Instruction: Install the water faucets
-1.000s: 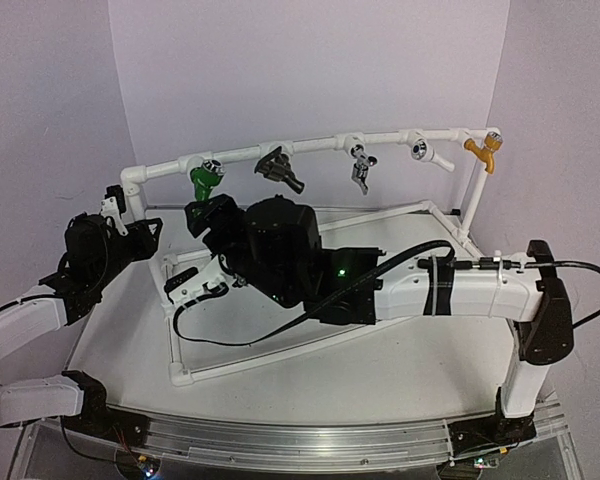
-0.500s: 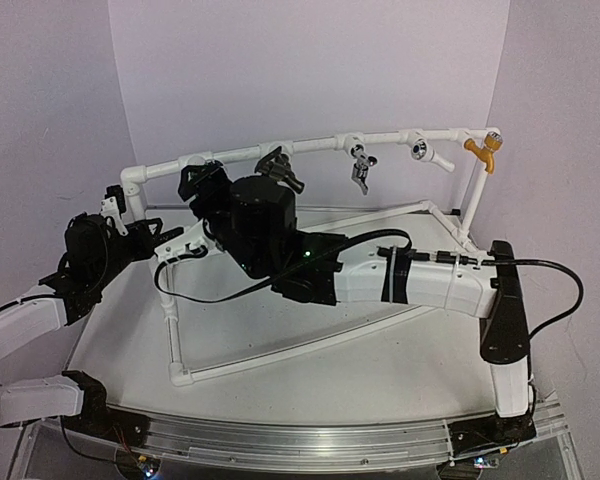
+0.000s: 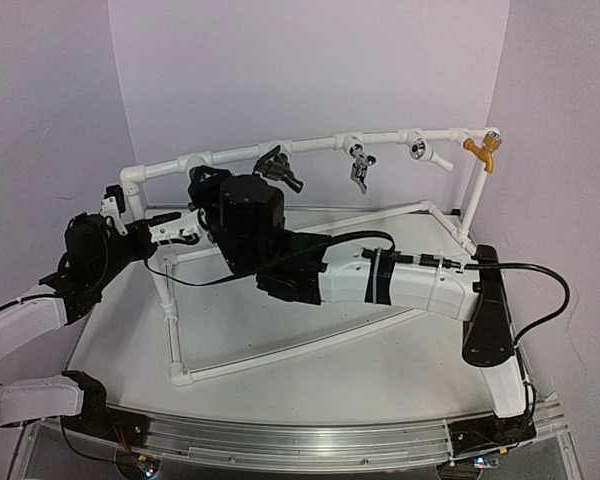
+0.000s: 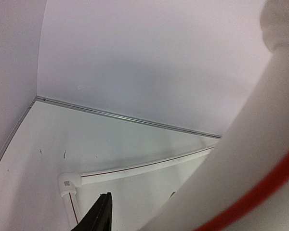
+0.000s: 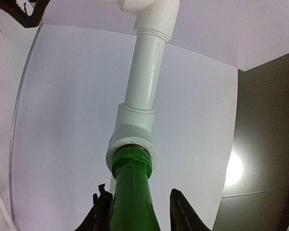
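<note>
Currently: green faucet (image 5: 131, 209) lies between the fingers of my right gripper (image 5: 138, 195), long axis straight ahead into the white fitting (image 5: 133, 134); whether they clamp it, I cannot tell.

Bright green faucet (image 5: 133, 199), white pipe frame (image 5: 145, 67), orange-yellow tap (image 3: 481, 151).

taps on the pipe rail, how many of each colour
green tap: 1
black tap: 1
silver tap: 1
white tap: 1
orange tap: 1
total: 5
</note>
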### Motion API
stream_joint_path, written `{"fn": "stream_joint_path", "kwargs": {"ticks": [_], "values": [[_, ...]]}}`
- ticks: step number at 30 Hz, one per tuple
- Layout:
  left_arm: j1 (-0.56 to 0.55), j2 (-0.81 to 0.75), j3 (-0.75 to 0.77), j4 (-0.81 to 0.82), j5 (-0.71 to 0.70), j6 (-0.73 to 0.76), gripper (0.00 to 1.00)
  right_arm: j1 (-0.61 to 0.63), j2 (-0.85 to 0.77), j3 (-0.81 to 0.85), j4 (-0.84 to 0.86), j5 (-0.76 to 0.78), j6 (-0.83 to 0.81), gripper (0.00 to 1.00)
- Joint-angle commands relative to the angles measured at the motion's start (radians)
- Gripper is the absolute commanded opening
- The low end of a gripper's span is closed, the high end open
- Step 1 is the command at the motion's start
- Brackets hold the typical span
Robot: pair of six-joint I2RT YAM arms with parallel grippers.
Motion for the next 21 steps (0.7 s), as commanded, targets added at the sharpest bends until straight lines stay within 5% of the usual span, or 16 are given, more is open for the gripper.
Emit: {"fn": "stream_joint_path", "kwargs": {"ticks": [1, 6, 10, 15, 21], "values": [[-0.027, 0.03, 0.029, -0.08, 0.142, -0.182, 0.0, 0.009, 0.049, 0.063, 0.007, 0.042, 0.226, 0.19], [-0.027, 0.038, 0.032, -0.08, 0.147, -0.193, 0.0, 0.021, 0.118, 0.175, 0.017, 0.057, 0.558, 0.0], [-0.027, 0.045, 0.031, -0.08, 0.146, -0.202, 0.0, 0.02, 0.094, 0.193, 0.023, 0.041, 1.049, 0.0], [-0.027, 0.044, 0.031, -0.081, 0.137, -0.219, 0.0, -0.004, -0.078, -0.041, 0.137, -0.134, 1.74, 0.0], [-0.027, 0.07, 0.045, -0.081, 0.138, -0.224, 0.0, -0.01, -0.167, -0.262, 0.468, -0.247, 2.282, 0.0]]}}
